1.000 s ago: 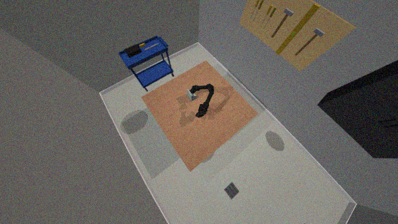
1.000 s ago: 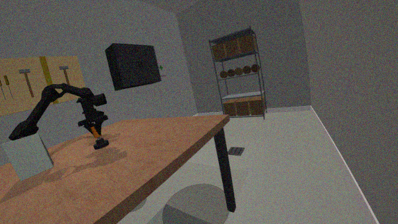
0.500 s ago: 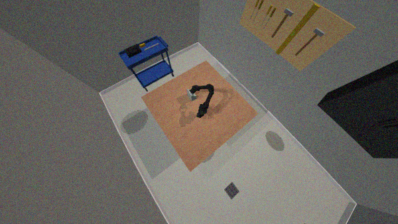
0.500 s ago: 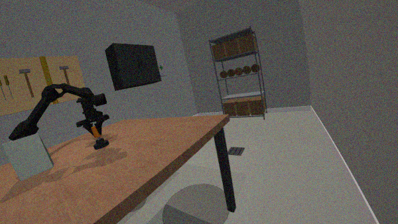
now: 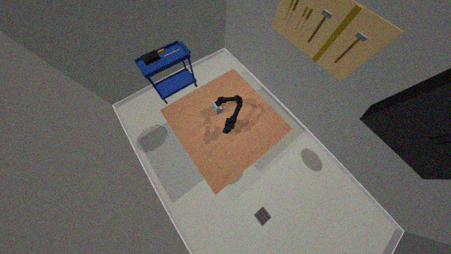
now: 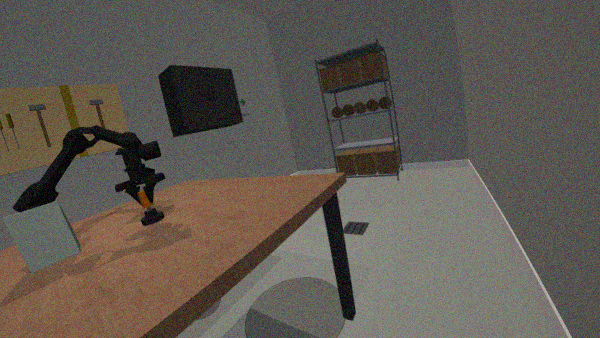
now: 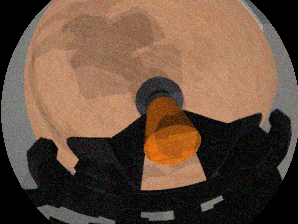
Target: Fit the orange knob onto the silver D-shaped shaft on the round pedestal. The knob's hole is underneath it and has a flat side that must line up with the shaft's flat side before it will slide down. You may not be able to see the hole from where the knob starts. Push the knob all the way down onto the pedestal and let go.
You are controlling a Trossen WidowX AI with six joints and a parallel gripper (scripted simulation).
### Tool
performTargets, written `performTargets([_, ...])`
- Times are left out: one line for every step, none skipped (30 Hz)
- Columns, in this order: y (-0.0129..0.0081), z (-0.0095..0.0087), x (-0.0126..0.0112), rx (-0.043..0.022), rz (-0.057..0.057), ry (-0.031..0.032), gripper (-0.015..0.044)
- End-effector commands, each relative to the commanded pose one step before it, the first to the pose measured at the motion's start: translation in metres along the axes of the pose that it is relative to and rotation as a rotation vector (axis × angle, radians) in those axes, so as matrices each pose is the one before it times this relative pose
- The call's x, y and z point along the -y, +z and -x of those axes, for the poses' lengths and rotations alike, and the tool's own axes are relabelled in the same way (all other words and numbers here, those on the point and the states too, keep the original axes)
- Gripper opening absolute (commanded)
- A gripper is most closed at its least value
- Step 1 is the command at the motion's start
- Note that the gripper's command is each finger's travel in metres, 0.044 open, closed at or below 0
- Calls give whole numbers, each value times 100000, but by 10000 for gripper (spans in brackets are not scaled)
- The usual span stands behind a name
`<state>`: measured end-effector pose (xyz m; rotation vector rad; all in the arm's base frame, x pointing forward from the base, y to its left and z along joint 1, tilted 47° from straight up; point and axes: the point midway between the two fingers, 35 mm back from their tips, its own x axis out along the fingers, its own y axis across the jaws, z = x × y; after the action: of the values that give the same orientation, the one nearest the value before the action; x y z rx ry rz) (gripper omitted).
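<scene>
My gripper is shut on the orange knob, a short cylinder held with its lower end toward the round dark pedestal. In the exterior view the knob leans a little and sits just above the pedestal, close to touching it. In the wrist view the knob covers the middle of the pedestal, so the silver shaft is hidden. In the top view only the black arm shows clearly on the wooden table.
A pale grey block stands on the table beside the arm's base. The table edge runs to the right of the pedestal. A blue cart, a tool board and a shelf rack stand away from the table.
</scene>
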<state>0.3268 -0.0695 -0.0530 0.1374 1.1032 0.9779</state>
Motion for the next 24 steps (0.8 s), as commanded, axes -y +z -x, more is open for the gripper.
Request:
performTargets([108, 286, -37, 200, 443, -9, 0])
performTargets([22, 54, -5, -1, 0, -1, 0])
performTargets([12, 35, -4, -1, 0, -1, 0])
performTargets([0, 1, 0, 0, 905, 0, 0])
performTargets([-1, 0, 1, 0, 1686, 0, 0])
performTargets([-4, -5, 0, 0, 2837, 0, 0])
performTargets([-10, -13, -2, 0, 3226, 1, 0])
performTargets([-20, -29, -7, 0, 3854, 1, 0])
performTargets([-35, -54, -15, 0, 4332, 2, 0])
performTargets([-40, -68, -20, 1, 3059, 2, 0])
performTargets([-35, -63, -18, 1, 1039, 2, 0])
performTargets([-14, -33, 6, 1, 0, 0, 0])
performTargets([0, -17, 24, 1, 1, -1, 0])
performTargets([11, 0, 31, 0, 1, -1, 0])
performTargets([14, 7, 31, 0, 1, -1, 0])
performTargets([6, 3, 24, 0, 1, -1, 0])
performTargets([6, 4, 19, 0, 1, -1, 0])
performTargets([11, 11, 20, 0, 1, -1, 0])
performTargets([14, 15, 15, 0, 1, -1, 0])
performTargets([13, 17, 9, 0, 0, 0, 0])
performTargets([6, -77, 0, 3, 0, 2, 0])
performTargets([6, -77, 0, 3, 0, 2, 0])
performTargets([2, -15, -20, 0, -1, 1, 0])
performTargets([-1, -28, -12, 1, 0, 1, 0])
